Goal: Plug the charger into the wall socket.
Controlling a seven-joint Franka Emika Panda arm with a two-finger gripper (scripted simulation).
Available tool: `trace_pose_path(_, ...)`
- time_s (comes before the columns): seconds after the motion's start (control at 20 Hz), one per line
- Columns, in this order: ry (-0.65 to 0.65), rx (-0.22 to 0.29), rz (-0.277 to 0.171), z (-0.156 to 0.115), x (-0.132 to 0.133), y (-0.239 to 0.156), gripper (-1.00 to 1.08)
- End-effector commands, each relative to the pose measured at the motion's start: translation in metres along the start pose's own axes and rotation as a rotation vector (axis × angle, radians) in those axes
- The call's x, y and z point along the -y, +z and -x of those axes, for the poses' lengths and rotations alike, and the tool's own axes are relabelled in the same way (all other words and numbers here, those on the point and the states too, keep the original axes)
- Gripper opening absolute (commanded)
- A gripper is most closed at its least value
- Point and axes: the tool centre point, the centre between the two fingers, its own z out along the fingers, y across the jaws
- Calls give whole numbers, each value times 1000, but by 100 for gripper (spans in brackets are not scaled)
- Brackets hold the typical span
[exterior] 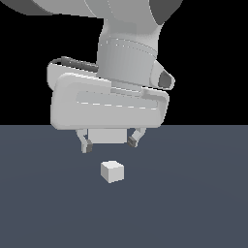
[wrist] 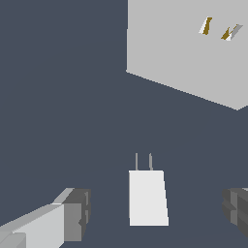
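I see the charger lying between my wide-open, empty fingers, touching neither; wall socket stands well apart.

The charger lies on the dark floor, between the gripper's spread fingers. Its two prongs (thin, grey) point toward the wall socket.

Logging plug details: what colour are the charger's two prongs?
Grey, on the white charger; clearest in the wrist view.

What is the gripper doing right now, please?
Gripper: open, holding nothing; its fingers are above the charger, not touching it.
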Motion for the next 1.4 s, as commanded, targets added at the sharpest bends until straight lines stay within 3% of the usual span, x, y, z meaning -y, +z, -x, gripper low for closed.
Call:
trace_pose_path(0.0, 0, 0, 0, 1, 0, 2, 100)
trace_pose_path(0.85, -3, 1, 1, 19, 0, 47, 100)
trace_pose_path(0.9, -3, 1, 1, 19, 0, 47, -100)
trace_pose_path(1.35, -3, 1, 1, 19, 0, 47, -100)
